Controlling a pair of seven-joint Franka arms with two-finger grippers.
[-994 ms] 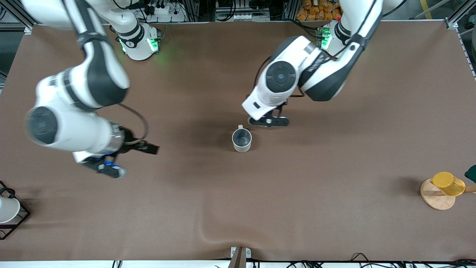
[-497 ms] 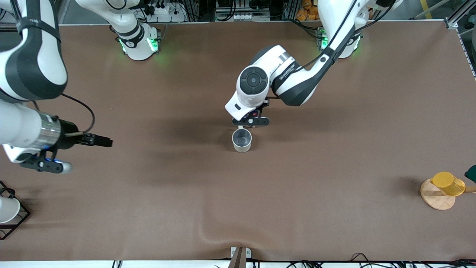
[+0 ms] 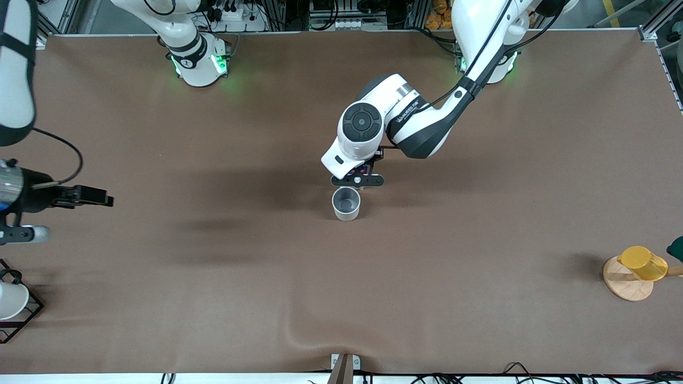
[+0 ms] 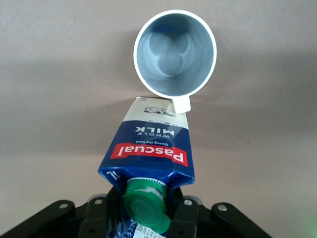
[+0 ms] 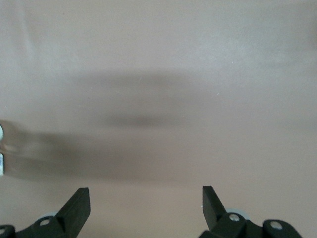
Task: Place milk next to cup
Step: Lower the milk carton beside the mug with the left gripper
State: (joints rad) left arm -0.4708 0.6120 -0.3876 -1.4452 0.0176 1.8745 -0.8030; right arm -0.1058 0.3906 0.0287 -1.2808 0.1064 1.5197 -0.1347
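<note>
Right end effector [image 5: 141, 203] withdrawn, open, empty, left end effector [image 3: 356, 181] clamping mostly hidden milk [image 4: 148, 148] beside cup [image 3: 346, 203]

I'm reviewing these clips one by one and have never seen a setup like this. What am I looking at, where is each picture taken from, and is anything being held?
Two robot arms are mounted at a brown table. The large picture looks down from a high camera facing them; the other two come from cameras on each arm's wrist.

The left end effector is shut on a milk carton, gripping it near its green cap beside the handle of the off-white cup standing mid-table. From these views I cannot tell whether the carton's base is down on the table.

The right end effector waits, open and empty, over the right arm's end of the table.

Also there: a yellow cup on a wooden disc, and a white cup in a black wire rack.
</note>
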